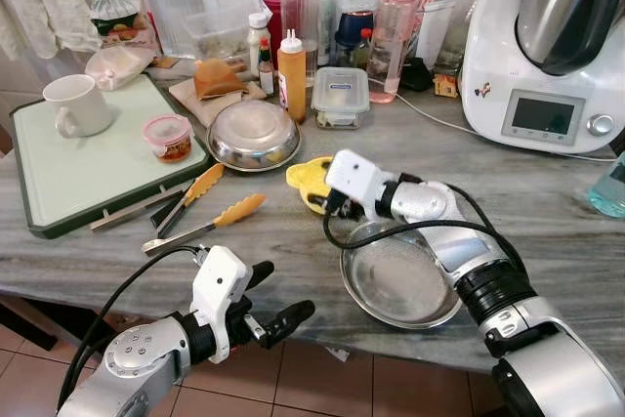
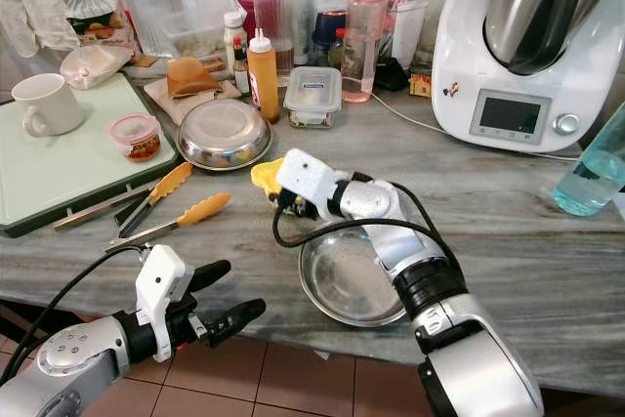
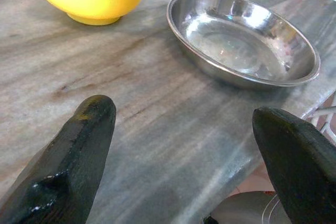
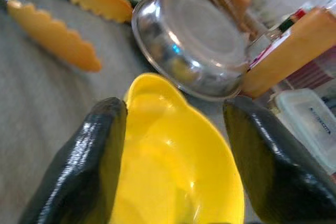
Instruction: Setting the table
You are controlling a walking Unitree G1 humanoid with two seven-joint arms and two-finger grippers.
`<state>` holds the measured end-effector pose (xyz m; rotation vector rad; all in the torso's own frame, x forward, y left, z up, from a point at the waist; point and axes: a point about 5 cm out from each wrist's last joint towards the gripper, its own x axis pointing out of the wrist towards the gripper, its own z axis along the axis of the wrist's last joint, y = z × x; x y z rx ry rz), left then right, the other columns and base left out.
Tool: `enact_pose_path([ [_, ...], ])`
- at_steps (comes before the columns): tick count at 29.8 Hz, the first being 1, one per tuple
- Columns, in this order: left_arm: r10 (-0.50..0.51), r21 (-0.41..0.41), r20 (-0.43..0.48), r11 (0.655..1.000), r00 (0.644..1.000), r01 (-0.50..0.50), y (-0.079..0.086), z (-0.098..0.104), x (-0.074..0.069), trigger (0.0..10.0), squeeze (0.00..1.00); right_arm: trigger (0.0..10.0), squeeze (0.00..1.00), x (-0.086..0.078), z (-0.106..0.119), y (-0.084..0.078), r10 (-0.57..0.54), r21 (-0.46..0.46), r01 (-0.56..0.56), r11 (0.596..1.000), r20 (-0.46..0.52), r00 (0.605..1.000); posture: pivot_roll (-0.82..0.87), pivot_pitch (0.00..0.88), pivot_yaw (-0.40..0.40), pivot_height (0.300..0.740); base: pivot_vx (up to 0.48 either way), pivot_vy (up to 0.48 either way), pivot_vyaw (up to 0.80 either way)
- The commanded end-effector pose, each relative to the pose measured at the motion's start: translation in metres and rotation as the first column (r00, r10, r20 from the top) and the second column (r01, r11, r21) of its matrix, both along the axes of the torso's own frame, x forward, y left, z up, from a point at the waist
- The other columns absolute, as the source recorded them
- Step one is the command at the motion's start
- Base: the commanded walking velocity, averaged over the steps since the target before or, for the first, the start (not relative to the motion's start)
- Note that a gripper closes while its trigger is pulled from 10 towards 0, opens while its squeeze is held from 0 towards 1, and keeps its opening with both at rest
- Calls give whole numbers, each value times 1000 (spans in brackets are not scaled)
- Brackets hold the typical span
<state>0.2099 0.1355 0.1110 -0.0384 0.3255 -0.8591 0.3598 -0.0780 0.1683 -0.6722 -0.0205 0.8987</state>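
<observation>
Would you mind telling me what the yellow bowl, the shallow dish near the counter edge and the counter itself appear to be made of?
The yellow bowl looks like glossy plastic: uniform colour with soft highlights, though glazed ceramic is possible. The shallow dish appears to be stainless steel, polished and mirror-like, reflecting light. The counter looks like grey veined stone, probably marble, with a smooth, matte finish.

Even, soft daylight fills both head views, which are sharp throughout. Bright glare sits on the steel plate [image 3: 247, 38] beyond the left gripper [image 3: 184, 150]. Around the right gripper [image 4: 176, 156], everything is smeared and out of focus.
</observation>
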Motion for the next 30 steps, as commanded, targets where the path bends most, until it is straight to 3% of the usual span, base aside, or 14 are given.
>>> enact_pose_path([
  [1,9,24,10,1000,1000,-10,5,0,2,10000,0,10000,1000,-4,0,-1,-14,33,15,999,-7,1000,29,42,12,740,0,0,0],
  [7,11,33,23,999,1000,-12,6,1,3,10000,0,10000,1000,-10,7,-1,-83,105,78,991,40,996,34,32,8,740,0,0,0],
  [9,41,24,49,999,998,-43,8,4,7,10000,0,10000,1000,-17,15,-9,-196,192,175,966,97,976,32,26,7,740,0,0,0],
  [12,58,15,61,998,996,-59,9,6,10,10000,0,10000,1000,-23,17,-16,-271,234,239,942,112,956,27,22,10,740,0,0,0],
  [15,81,4,86,997,993,-82,8,9,14,10000,0,10000,1000,-37,17,-30,-376,317,333,888,84,923,12,17,17,740,0,0,0],
  [20,134,3,150,991,980,-136,9,16,24,10000,0,10000,1000,-58,22,-38,-433,333,381,863,97,896,-12,23,30,740,0,0,0],
  [25,243,-37,191,970,951,-241,10,19,34,10000,0,10000,1000,-76,16,-39,-436,313,407,858,24,900,-41,30,44,740,0,0,0],
  [30,346,-31,271,936,898,-351,13,23,42,10000,0,10000,1000,-86,10,-44,-488,348,473,810,-48,871,-57,26,49,740,0,0,0],
])
